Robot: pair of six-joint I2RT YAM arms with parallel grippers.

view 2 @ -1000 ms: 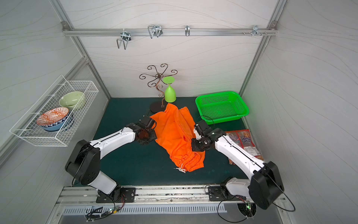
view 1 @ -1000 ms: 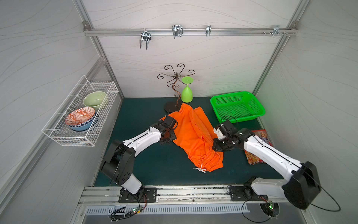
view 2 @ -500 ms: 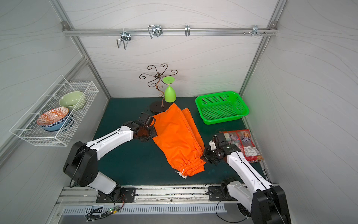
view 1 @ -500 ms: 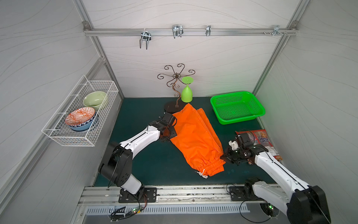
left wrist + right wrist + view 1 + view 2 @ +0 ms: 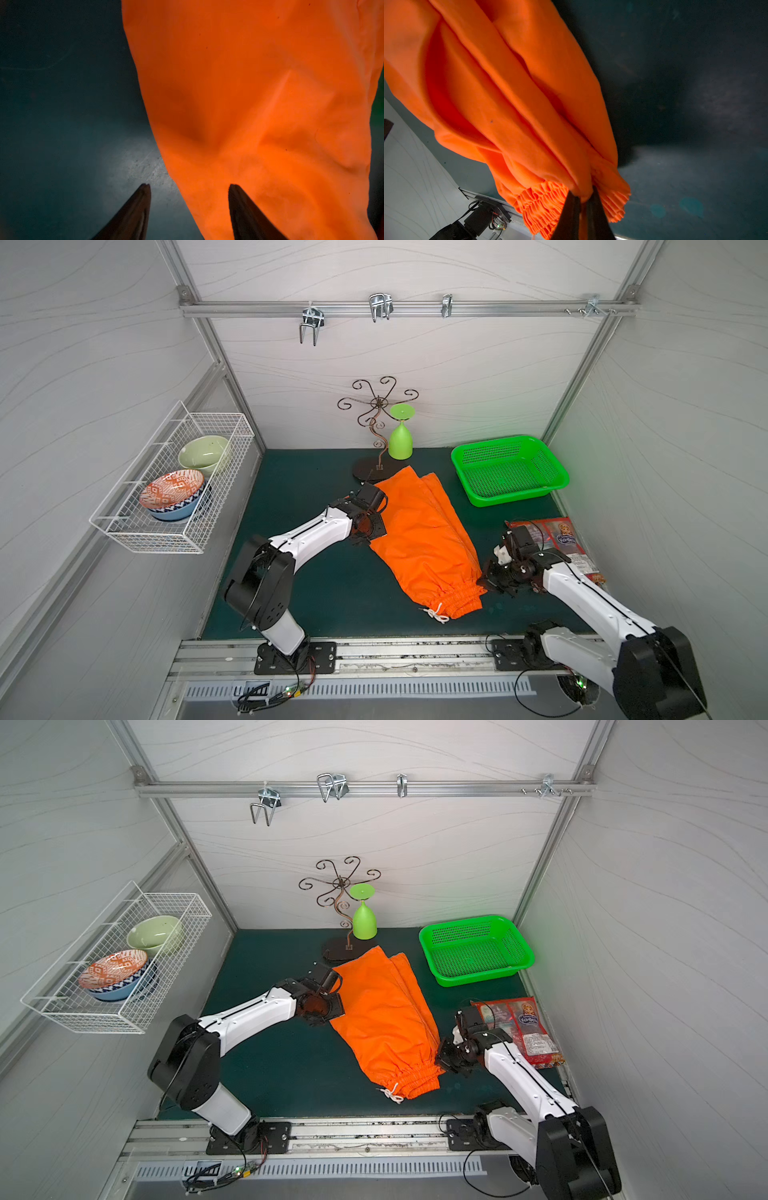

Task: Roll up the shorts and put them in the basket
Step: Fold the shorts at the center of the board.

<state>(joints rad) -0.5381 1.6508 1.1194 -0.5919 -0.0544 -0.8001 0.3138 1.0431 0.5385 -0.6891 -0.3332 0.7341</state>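
We see the shorts (image 5: pixel 419 539) lying folded lengthwise on the surface (image 5: pixel 332 593), our right fingers (image 5: pixel 569 218) clenched on the waistband (image 5: pixel 459 599), probably to tension the cloth, while our left fingers (image 5: pixel 135 214) stand released astride the leg-side edge.

Bare mat (image 5: pixel 332 585) left of the shorts (image 5: pixel 419 539); obstacles: wire stand (image 5: pixel 368 470), green basket (image 5: pixel 498 481), snack packet (image 5: pixel 557 531) (right side).

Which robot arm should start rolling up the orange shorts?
Probably the right. The right claw is shut on the shorts at the waistband end, ready to roll. The left claw is open at the cloth's edge, holding nothing.
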